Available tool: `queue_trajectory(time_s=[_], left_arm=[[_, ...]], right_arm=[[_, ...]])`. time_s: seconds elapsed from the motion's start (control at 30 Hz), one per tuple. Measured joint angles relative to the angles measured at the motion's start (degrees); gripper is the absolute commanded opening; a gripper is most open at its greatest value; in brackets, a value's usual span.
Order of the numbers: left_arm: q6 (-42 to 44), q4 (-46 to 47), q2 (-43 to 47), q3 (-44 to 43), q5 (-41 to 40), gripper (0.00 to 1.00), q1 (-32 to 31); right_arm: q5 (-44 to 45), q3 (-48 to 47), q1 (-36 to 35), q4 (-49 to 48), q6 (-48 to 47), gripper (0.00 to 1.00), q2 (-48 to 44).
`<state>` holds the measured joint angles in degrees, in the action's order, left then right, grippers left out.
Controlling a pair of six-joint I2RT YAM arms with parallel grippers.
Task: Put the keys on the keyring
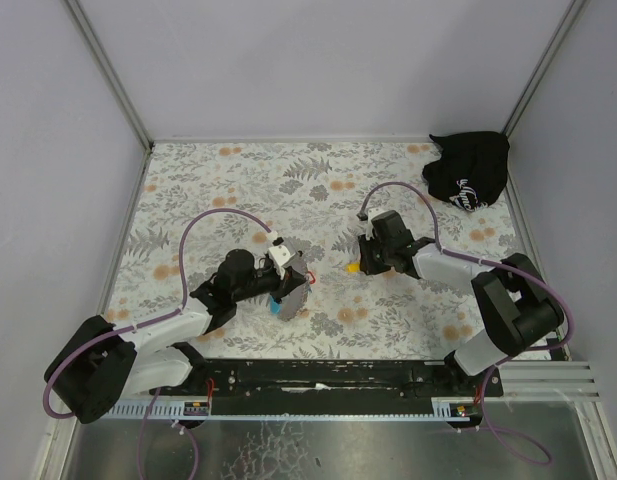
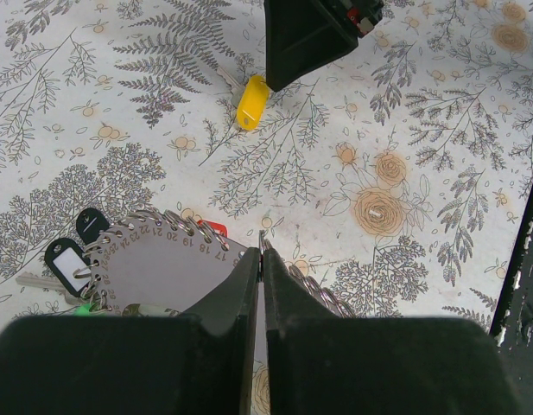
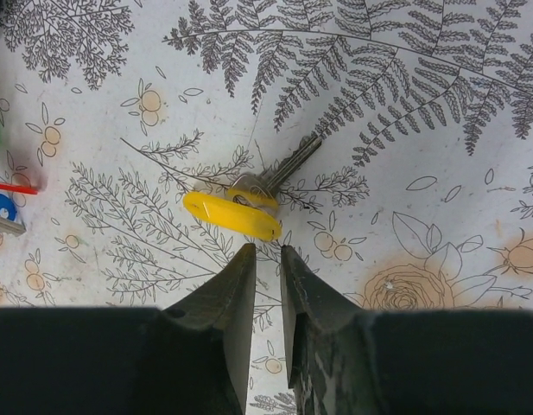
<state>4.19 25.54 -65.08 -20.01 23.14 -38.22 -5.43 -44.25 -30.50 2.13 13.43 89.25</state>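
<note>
While the top view is looking down on the fern-and-flower printed table (image 1: 188, 190), the left tool (image 1: 288, 293) is resting near the middle with a round grey numbered keyring (image 1: 299, 281) at its tip. A small blue-headed key (image 1: 275, 308) is lying just beside it on the near side. The right tool (image 1: 361, 259) is hovering to the right, well apart from the left one, with a small yellow-headed key (image 1: 353, 269) lying on the table at its tip. A crumpled black cloth bag with white print (image 1: 468, 172) is sitting in the far right corner.

From the left wrist, the left tool's fingers are pressing almost together over the keyring's rim, which is fringed with metal wire loops, and they are appearing to pinch it. Two black tags (image 2: 72, 255) and a small red piece (image 2: 214, 227) are poking out around the disc. The yellow-headed key is lying farther off, under the right tool.

From the right wrist, the right tool's fingers are standing slightly apart, gripping nothing, with bare table showing between them. The yellow-headed key is lying flat just beyond their tips, its metal blade pointing away.
</note>
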Motion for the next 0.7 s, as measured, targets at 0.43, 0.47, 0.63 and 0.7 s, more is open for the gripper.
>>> queue_trajectory(time_s=[0.43, 0.47, 0.63, 0.7], left_arm=[[0.00, -0.31, 0.00, 0.00, 0.00, 0.00, 0.00], [0.00, -0.42, 0.00, 0.00, 0.00, 0.00, 0.00], [0.00, -0.81, 0.00, 0.00, 0.00, 0.00, 0.00], [-0.02, -0.83, 0.00, 0.00, 0.00, 0.00, 0.00]], right_arm=[[0.26, 1.05, 0.00, -4.61, 2.54, 0.02, 2.86], [0.35, 1.03, -0.02, -4.35, 2.43, 0.01, 2.86], [1.53, -0.13, -0.09, -0.59, 0.66, 0.00, 1.64], [2.21, -1.49, -0.11, 2.58, -0.57, 0.00, 0.11]])
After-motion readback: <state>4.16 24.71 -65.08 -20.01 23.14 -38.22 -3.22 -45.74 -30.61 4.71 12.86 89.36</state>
